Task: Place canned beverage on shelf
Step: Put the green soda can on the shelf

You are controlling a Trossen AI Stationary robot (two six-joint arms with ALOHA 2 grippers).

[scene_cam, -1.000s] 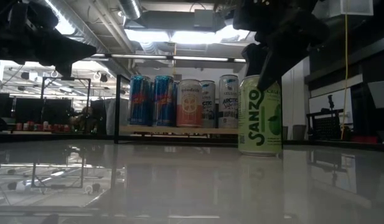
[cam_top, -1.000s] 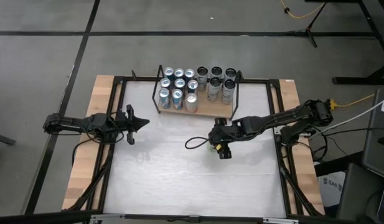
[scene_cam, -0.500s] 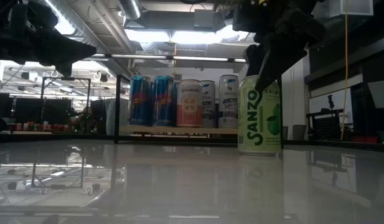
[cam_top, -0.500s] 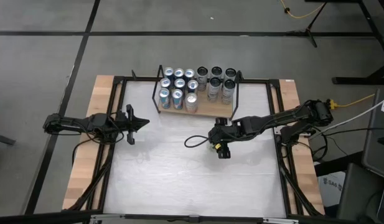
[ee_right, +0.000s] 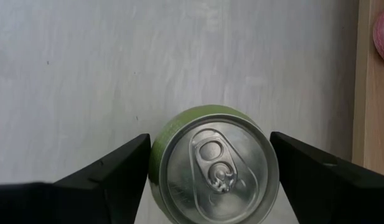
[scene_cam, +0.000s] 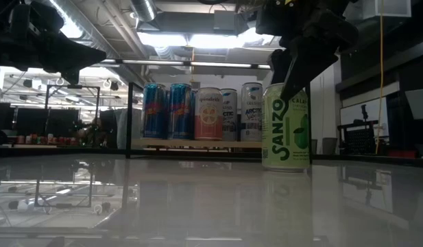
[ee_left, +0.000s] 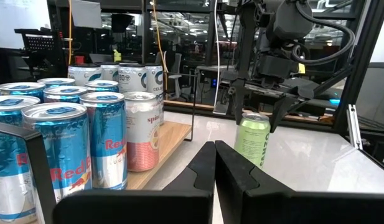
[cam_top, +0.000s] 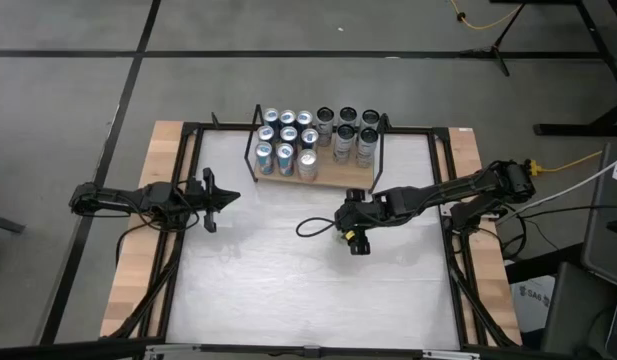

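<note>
1. 2 fingers of the right gripper (ee_right: 210, 174) stand apart, 1 on each side of the green can (ee_right: 213, 163), with gaps showing between pads and can wall. Open, then, and gripping nothing yet.
2. Green can sits upright on the white table (cam_top: 288, 290), directly under that gripper and between its fingers, a short way in front of the shelf (cam_top: 338, 178).
3. Risk 1: the can looks slightly off centre between the fingers in the right wrist view. If they close like that, 1 pad could arrive first and shove the can sideways, even tip it, since it is tall and narrow.
4. Risk 2: a grip high up near the rim, as the low view hints, could let a smooth round can swing or slip on the lift.
5. Risk 3: the shelf is crowded. Blue cans (ee_left: 86, 146) and a pink can (ee_left: 140, 130) fill much of it, dark cans (cam_top: 346, 135) sit on the far side, and only a strip of bare board nearest the gripper looks free. A low or wide carry could clip the black wire end frame or bowl over the front row.
6. Left gripper (cam_top: 228, 200) waits well away from the can at the table's other side, fingers pressed together, holding nothing. No trouble from there, I'd say, unless it moves in.
</note>
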